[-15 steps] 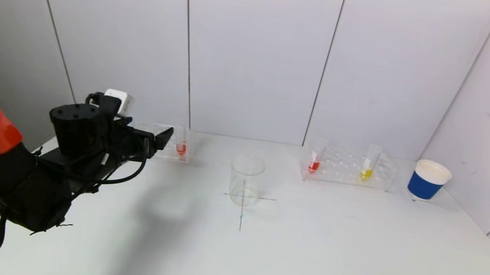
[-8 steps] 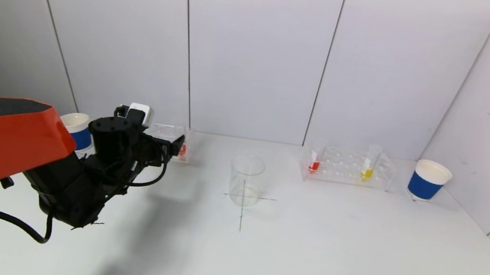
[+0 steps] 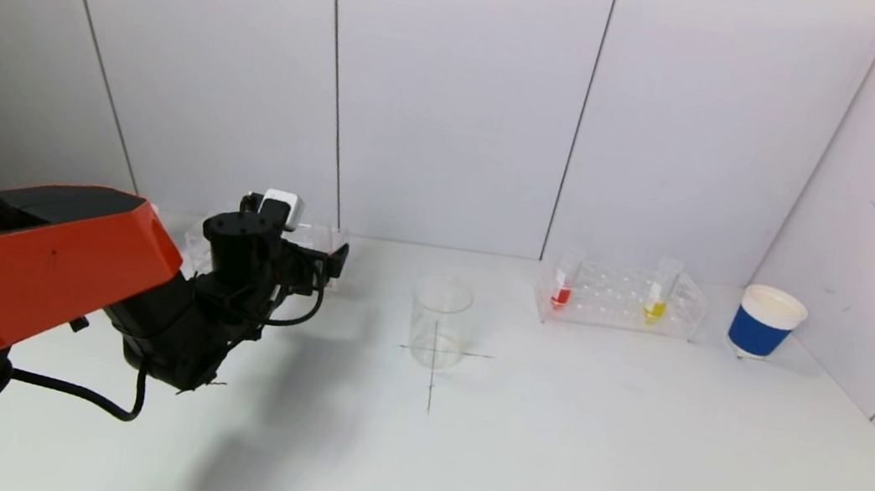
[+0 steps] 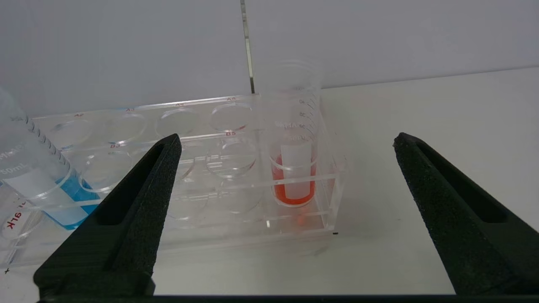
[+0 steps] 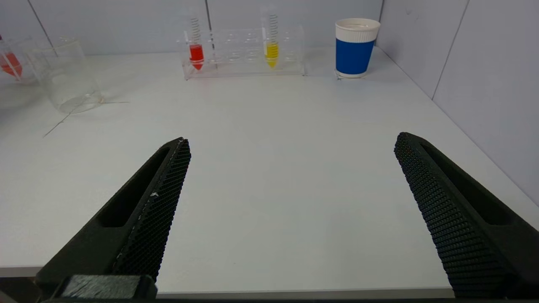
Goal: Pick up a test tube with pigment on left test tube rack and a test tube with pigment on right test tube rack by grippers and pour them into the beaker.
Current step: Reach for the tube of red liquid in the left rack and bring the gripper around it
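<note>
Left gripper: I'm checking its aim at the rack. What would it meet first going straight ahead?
Probably the red tube in the left rack; the open left gripper frames it, though depth is unclear.

The left rack point(image 4: 185, 139) bore red hole marks "B5", "A2" and "A3"; the blue-filled tube point(image 4: 38, 176) read "50mL"

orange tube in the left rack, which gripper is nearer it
Left. The left gripper is open right in front of the orange tube, not touching. The right gripper is open, far back at the table's near edge.
</note>
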Robot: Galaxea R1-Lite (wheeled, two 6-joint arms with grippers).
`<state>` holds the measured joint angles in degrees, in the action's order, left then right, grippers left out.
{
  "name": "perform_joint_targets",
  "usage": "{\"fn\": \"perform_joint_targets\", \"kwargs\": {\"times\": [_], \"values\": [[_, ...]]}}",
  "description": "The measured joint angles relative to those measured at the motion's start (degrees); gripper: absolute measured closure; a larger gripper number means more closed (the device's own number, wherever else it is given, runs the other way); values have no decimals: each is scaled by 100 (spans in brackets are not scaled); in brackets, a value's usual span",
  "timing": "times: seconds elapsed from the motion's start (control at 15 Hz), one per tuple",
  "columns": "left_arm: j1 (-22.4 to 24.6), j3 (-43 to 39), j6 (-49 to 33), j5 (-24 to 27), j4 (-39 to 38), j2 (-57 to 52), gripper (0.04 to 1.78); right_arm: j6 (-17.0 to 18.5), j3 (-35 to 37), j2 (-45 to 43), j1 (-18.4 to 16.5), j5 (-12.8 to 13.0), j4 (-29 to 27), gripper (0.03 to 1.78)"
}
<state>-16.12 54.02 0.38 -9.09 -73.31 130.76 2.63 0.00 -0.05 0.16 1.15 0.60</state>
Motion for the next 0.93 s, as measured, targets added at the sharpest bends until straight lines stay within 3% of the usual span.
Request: {"fn": "perform_joint_targets", "kwargs": {"times": [0.93], "values": [[0, 720, 50, -165, 217, 336, 6, 0, 0, 0, 0, 0, 0, 5]]}}
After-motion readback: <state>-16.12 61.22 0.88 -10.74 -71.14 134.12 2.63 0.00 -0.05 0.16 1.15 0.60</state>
